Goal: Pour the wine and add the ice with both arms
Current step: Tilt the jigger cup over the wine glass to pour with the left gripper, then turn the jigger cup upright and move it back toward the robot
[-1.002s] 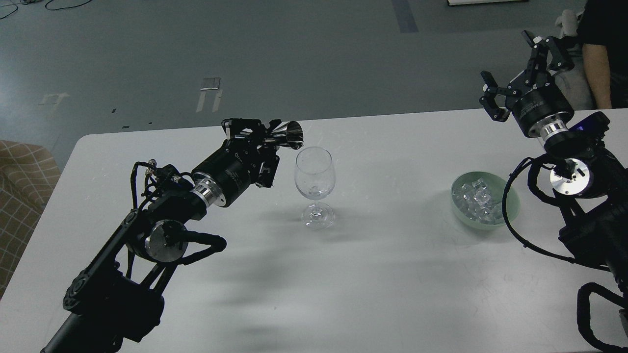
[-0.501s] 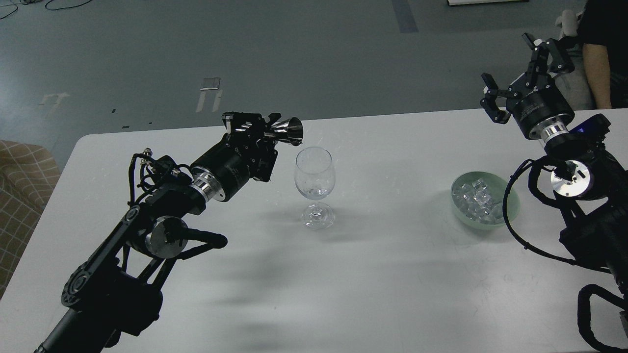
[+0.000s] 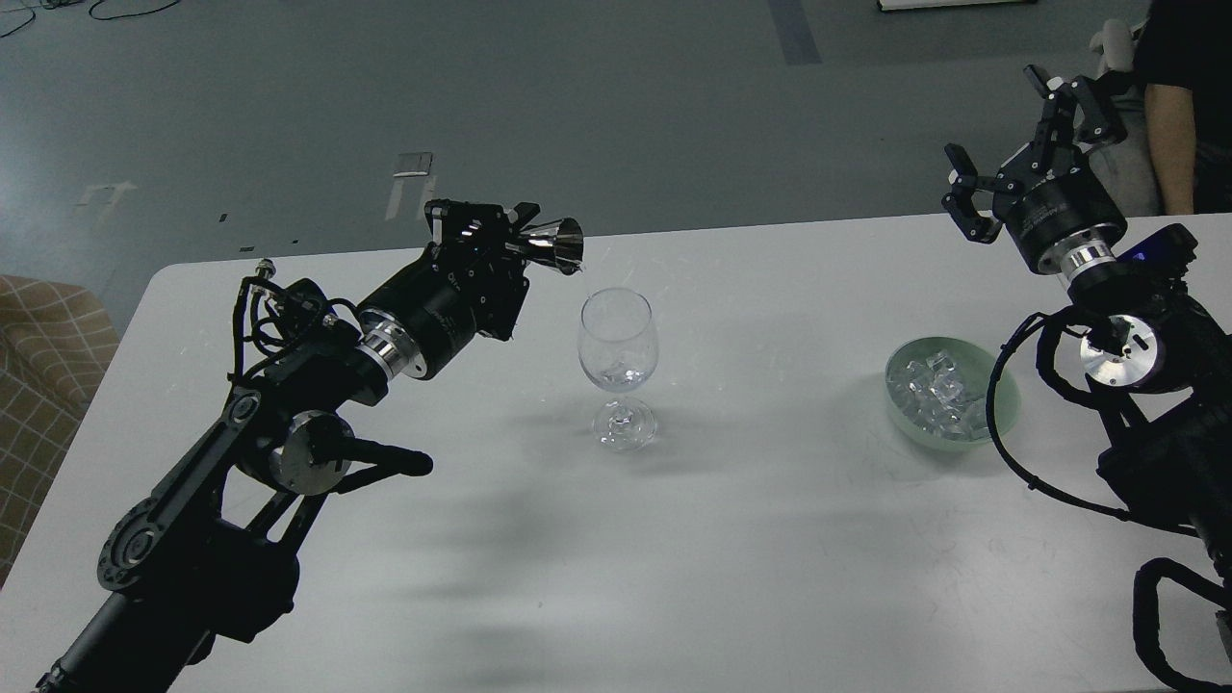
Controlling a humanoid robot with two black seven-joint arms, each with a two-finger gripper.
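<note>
A clear stemmed wine glass stands upright near the middle of the white table. My left gripper is shut on a small shiny metal jigger, held on its side just up and left of the glass rim, mouth toward the glass. A heap of clear ice cubes fills a pale green bowl at the right. My right gripper is open and empty, raised above the table's far right edge, beyond the bowl.
A person in black stands at the far right behind the table. A checked sofa sits left of the table. Grey floor lies beyond the far edge.
My left gripper with the jigger has risen a little, still just up and left of the glass rim. The right arm has barely moved.
</note>
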